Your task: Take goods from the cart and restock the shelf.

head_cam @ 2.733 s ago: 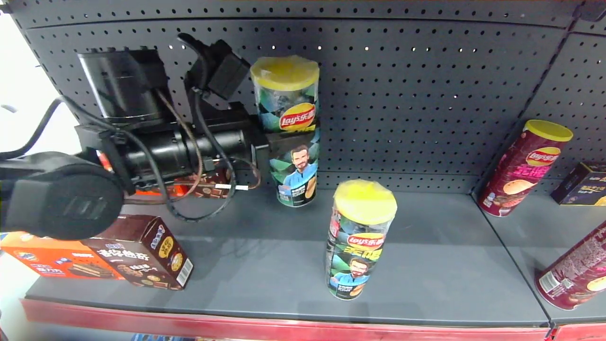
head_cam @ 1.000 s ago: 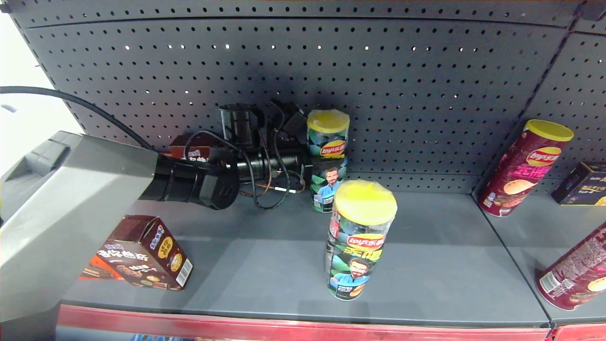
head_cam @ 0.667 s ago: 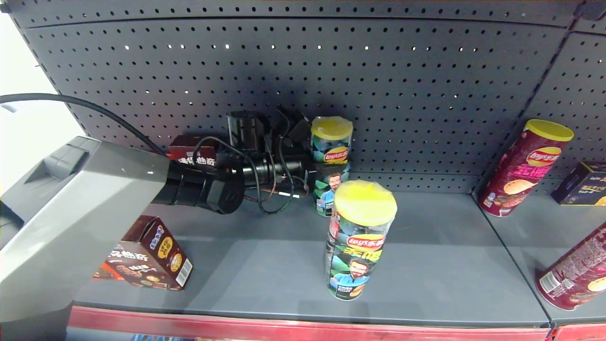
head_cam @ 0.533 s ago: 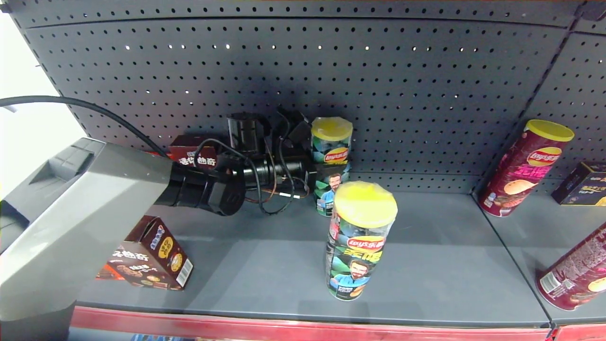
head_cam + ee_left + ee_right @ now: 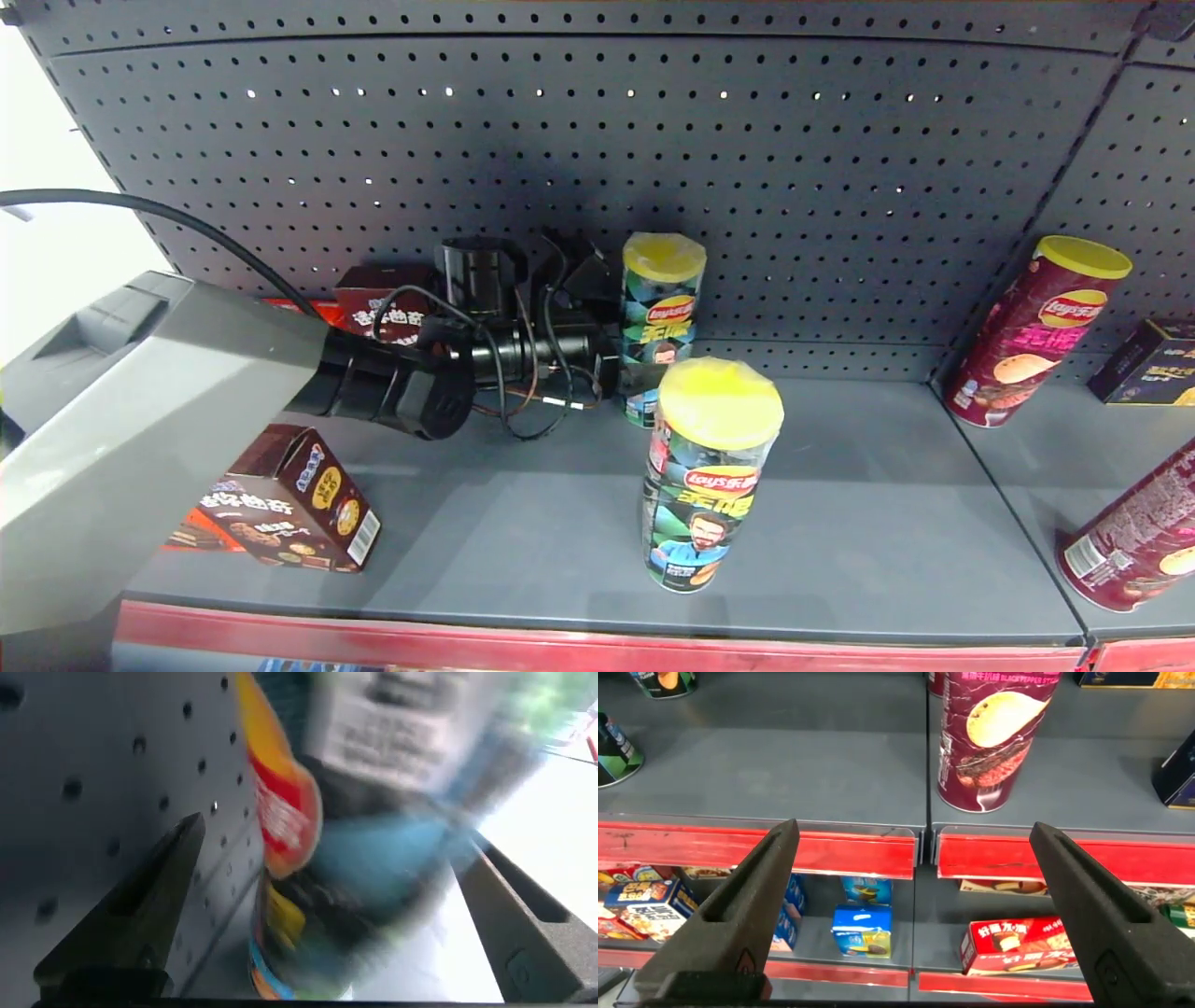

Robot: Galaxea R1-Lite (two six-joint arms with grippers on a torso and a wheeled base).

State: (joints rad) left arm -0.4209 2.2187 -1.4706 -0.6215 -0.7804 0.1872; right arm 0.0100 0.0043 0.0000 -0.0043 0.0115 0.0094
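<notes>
See the left hand (image 5: 334, 845) deep in at the back of the shelf (image 5: 868, 523), released: fingers (image 5: 140, 915) spread wide to either side of the rear chips can (image 5: 662, 308), with bare pegboard (image 5: 840, 187) showing in the gap between one finger and the can's side. Cannot tell about contact at the other finger, too blurred up close.

Find that can upright on the shelf board, yellow lid on top, just before the pegboard, at about 11 o'clock from the front chips can (image 5: 709, 476). Find the front one upright too, in the same green-and-blue wrap and yellow lid, nearer the red edge strip (image 5: 597, 649) and apart from the rear can.

Note a brown biscuit box (image 5: 289, 499) at 9 o'clock from the front can, tilted, near the shelf's front edge, with an orange box (image 5: 187, 539) just beside it. Note a dark red box (image 5: 383, 299) against the pegboard, behind the left arm, at 9 o'clock from the rear can.

Count two more cans in the neighbouring bay: a back maroon can (image 5: 1032, 331) at 2 o'clock from the front chips can, a front maroon can (image 5: 1134, 541) at 3 o'clock, plus a dark box (image 5: 1153, 364) between them at the far edge.

Find the right hand (image 5: 913, 831) released as well, grasping nothing, fingers wide apart, facing the red edge strip near the front maroon can, with packets on a lower shelf (image 5: 868, 929) beyond.
</notes>
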